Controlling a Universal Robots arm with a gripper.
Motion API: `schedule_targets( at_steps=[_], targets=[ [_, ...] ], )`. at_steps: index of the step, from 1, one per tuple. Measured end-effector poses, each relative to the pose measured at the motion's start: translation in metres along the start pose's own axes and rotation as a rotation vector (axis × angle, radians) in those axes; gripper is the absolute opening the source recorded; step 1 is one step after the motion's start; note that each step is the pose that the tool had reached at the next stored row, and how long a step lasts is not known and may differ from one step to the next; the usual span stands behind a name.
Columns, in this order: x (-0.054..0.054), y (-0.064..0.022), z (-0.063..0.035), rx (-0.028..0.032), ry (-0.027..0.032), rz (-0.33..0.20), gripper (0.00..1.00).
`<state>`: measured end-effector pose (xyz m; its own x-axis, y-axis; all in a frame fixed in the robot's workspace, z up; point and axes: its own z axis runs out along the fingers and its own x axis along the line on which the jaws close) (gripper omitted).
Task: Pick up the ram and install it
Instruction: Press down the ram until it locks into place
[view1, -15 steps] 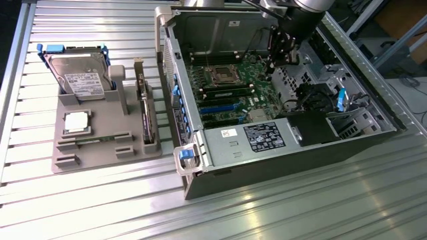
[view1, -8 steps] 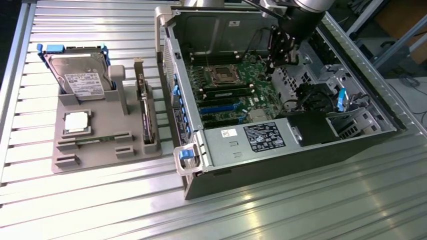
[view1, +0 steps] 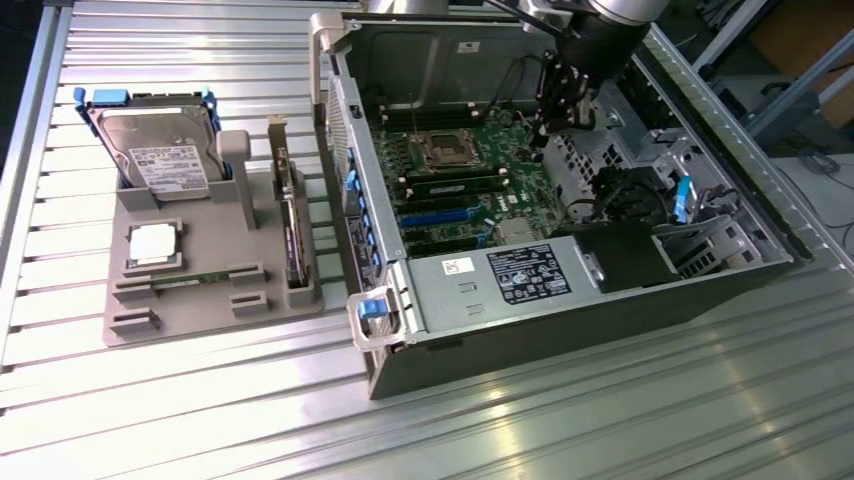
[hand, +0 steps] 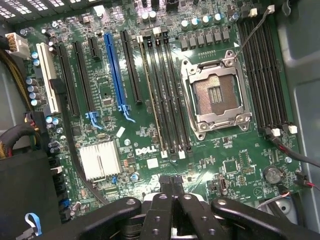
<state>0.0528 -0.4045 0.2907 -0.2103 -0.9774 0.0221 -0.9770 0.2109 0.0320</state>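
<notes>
fingers: our gripper hangs inside the open PC case, over the motherboard; in the wrist view the fingers are pressed together with nothing between them; so shut and empty

ram: the thin green stick stands on its long edge in a slot of the grey holder tray, just in front of the silver processor chip; the tray sits on the worktop beside the case, toward the exterior view's left; well apart from our fingers

step: looks to us like the pick-up hasn't happened yet; the stick is untouched in its slot

what the pick needs: we reckon open fingers squared up along the stick's flat faces; it's thin and sits low in the tray

slots: black memory slots run beside the bare CPU socket; one seems to have a stick in it already, can't swear to it

room: tight inside; case walls all round, power supply at the near side, loose cables by the socket; over the tray it's roomier, though the hard drive and expansion card stand taller than the stick
</notes>
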Motion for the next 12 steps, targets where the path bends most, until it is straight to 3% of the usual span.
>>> schedule_targets(
  at_steps=[12],
  targets=[
    [0.0, 0.0, 0.0003, -0.0008, -0.0012, 0.038, 0.11]
  ],
)
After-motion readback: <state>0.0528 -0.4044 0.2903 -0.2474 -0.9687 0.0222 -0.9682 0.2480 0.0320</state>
